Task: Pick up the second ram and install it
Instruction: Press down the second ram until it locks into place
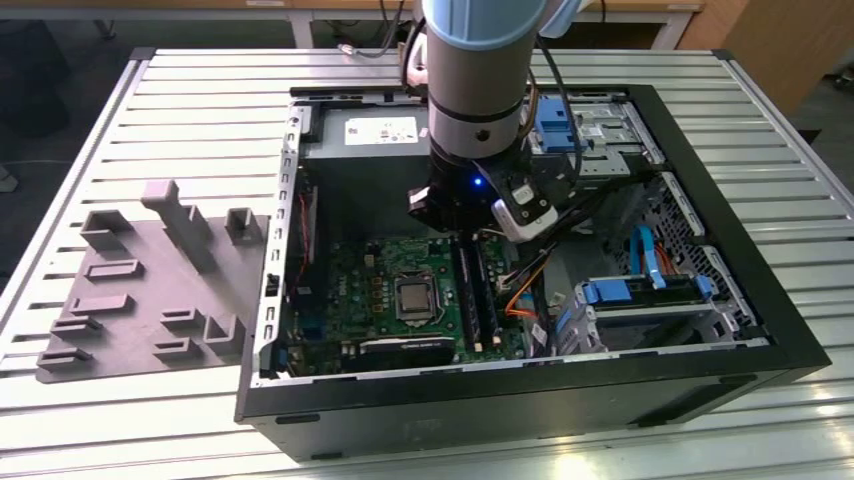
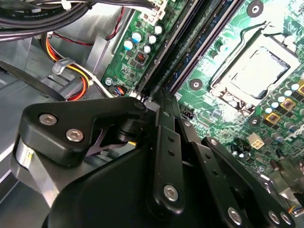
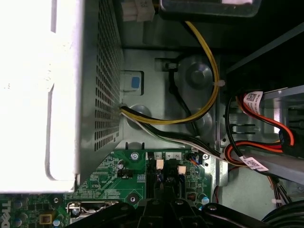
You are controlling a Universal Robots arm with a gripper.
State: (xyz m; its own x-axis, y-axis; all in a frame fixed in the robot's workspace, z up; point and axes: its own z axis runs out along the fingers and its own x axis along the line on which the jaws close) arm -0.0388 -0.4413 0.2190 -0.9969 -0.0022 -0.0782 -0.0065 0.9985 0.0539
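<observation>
My gripper [image 1: 461, 230] hangs low inside the open computer case [image 1: 747, 330], right over the far end of the long black memory slots [image 1: 474, 292] on the green motherboard [image 1: 380, 265]. In the second wrist view the black fingers [image 2: 159, 123] are drawn together, and the gripper [image 2: 149, 97] hovers above where the slots [image 2: 180, 47] begin. In the first wrist view the gripper [image 3: 164, 202] sits just before two white slot latches [image 3: 160, 164]. I cannot tell the second ram apart from the dark slots under the tips.
A grey plastic fixture [image 1: 147, 290] lies on the slatted table at the exterior view's left. The processor socket [image 1: 416, 298] lies beside the slots. Cable bundles [image 3: 199, 109], a perforated metal box [image 3: 61, 85] and blue drive bays [image 1: 641, 292] crowd the case.
</observation>
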